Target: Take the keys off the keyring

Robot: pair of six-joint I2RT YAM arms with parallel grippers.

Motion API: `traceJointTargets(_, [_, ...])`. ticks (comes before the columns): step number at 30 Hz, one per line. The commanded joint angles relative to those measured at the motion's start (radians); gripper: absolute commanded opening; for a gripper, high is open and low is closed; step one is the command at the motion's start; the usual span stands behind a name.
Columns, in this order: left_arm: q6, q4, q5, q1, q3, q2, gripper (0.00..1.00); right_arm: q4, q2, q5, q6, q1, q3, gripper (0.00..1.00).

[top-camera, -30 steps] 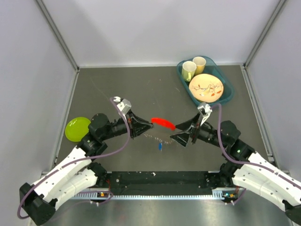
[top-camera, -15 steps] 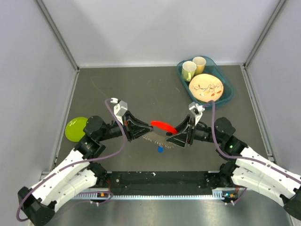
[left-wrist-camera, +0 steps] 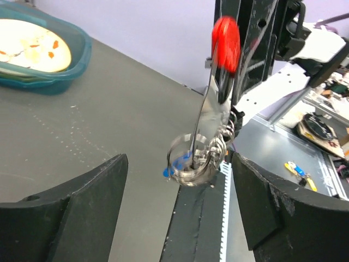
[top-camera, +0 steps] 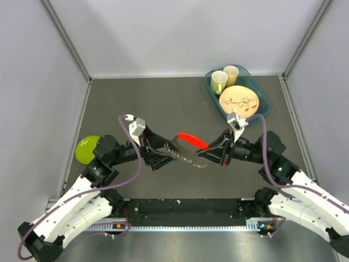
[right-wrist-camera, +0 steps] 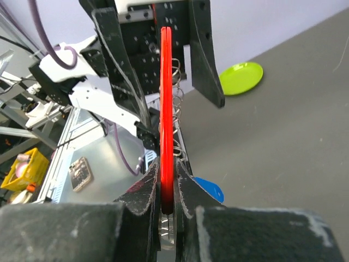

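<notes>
The right gripper (right-wrist-camera: pixel 166 186) is clamped tight on the red-headed key (right-wrist-camera: pixel 166 98), holding it well to the right of the green plate (top-camera: pixel 87 148). The keyring (left-wrist-camera: pixel 189 160) dangles from that key, with the blue-headed key (right-wrist-camera: pixel 210 191) beside it. Both hang between the wide-spread fingers of the left gripper (top-camera: pixel 169 152), which grips nothing.
</notes>
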Motion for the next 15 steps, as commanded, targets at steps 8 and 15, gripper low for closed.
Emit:
traceJointTargets(8, [-0.119,0.216,0.183,-0.002,-0.001,0.019,0.82,-0.03,0.044,-0.061,-0.07,-0.004,0.172,0.0])
traceJointTargets(15, [-0.153,0.253,0.183,-0.004,-0.006,0.022,0.82,0.0,0.08,-0.084,-0.053,-0.004,0.167,0.0])
